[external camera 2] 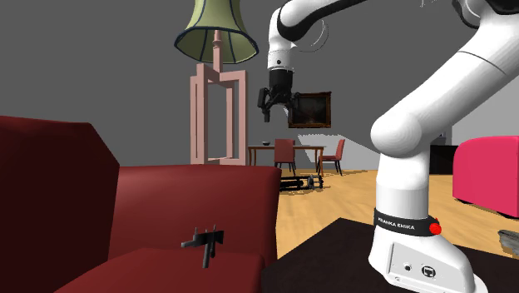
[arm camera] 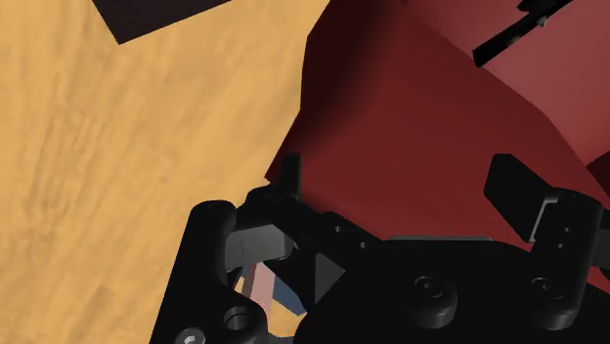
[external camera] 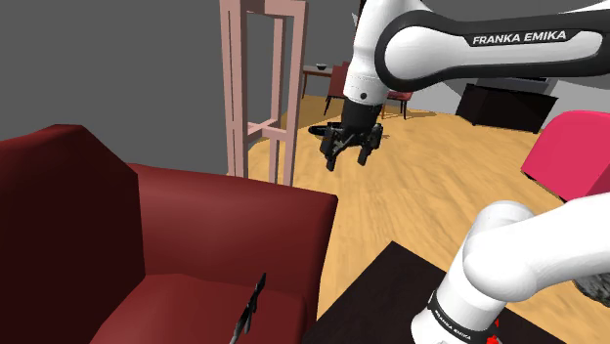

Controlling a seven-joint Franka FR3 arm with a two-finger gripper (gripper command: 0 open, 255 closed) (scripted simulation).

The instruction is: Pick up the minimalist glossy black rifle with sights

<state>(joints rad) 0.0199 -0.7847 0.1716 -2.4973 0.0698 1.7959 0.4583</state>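
Note:
A small black rifle [external camera: 251, 309] lies on the seat cushion of a dark red sofa [external camera: 215, 220], close to the sofa's armrest. In the second exterior view the rifle [external camera 2: 205, 242] rests on the sofa [external camera 2: 166, 200] seat, low in the picture. My gripper [external camera: 349, 149] hangs high over the wooden floor, well above and beyond the sofa's arm, far from the rifle. It is open, with nothing between its fingers. From the wrist, the gripper [arm camera: 406, 186] points down at the sofa arm [arm camera: 411, 117], and the rifle [arm camera: 518, 29] lies far off beyond it.
A tall pink wooden lamp stand [external camera: 262, 78] rises behind the sofa, with a green shade [external camera 2: 215, 33]. A bright pink seat [external camera: 572, 151] stands at the shoulder view's right. Dining table and chairs [external camera 2: 287, 154] are farther back. My dark stand top [external camera: 381, 293] adjoins the sofa.

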